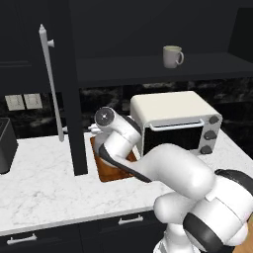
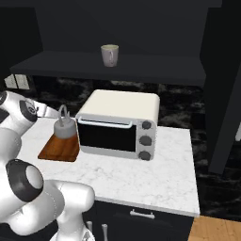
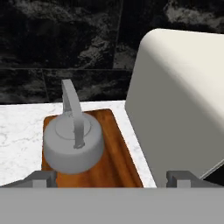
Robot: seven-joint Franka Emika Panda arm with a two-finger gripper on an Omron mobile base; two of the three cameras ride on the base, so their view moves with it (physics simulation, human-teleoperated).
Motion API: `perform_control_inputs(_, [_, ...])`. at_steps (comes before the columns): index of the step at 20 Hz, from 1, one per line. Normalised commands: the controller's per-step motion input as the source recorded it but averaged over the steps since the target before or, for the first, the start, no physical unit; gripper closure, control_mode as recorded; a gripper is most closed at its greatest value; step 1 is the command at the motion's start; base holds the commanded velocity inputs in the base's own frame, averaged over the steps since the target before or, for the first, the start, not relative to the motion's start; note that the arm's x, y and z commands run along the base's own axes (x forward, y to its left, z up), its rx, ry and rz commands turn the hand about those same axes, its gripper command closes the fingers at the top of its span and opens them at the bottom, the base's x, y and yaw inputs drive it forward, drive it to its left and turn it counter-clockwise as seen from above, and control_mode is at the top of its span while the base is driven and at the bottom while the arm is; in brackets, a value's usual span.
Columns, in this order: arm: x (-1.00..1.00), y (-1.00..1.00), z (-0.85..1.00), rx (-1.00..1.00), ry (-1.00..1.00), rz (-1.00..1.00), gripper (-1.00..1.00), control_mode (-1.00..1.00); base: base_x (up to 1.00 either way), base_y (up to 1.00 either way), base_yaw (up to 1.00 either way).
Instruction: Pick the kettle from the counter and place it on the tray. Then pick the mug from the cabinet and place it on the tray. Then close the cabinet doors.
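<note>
The squat gray kettle [image 3: 73, 142] stands upright on the reddish-brown tray [image 3: 120, 157], close to the tray's left side in the hand view. My gripper [image 3: 111, 179] is open, drawn back from the kettle with nothing between its fingers. From the right base, the kettle [image 2: 64, 128] sits on the tray [image 2: 56, 149] just left of the toaster oven. My arm hides the kettle in the left base view, where a strip of tray [image 1: 106, 170] shows. The pale mug [image 1: 172, 56] [image 2: 109, 55] stands on the shelf of the open cabinet [image 1: 148, 69].
A cream toaster oven [image 2: 117, 124] [image 3: 183, 105] stands right beside the tray on the white counter [image 1: 44, 188]. The left cabinet door [image 1: 74, 99] hangs open with its silver handle [image 1: 49, 84]; the right door [image 2: 226, 103] is open too. A dark box [image 1: 5, 143] sits at the counter's left.
</note>
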Motion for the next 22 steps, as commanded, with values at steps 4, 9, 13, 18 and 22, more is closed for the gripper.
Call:
perform_control_inputs(4, [-0.55,-0.19,0.53,0.0,0.0,0.0,-1.0,-1.0,0.0,0.0,0.0])
perform_control_inputs(9, [-0.59,-0.39,0.53,0.01,0.0,0.0,-1.0,-1.0,0.0,0.0,0.0])
perform_control_inputs(13, [-0.44,-0.39,0.53,0.03,0.0,0.03,-1.0,-1.0,0.0,0.0,0.0])
perform_control_inputs(18, [-0.41,-0.39,0.6,0.12,0.0,0.01,-1.0,-1.0,0.0,0.0,0.0])
perform_control_inputs(22, [-0.35,-0.41,0.59,0.14,0.0,0.0,-1.0,-1.0,0.0,0.0,0.0])
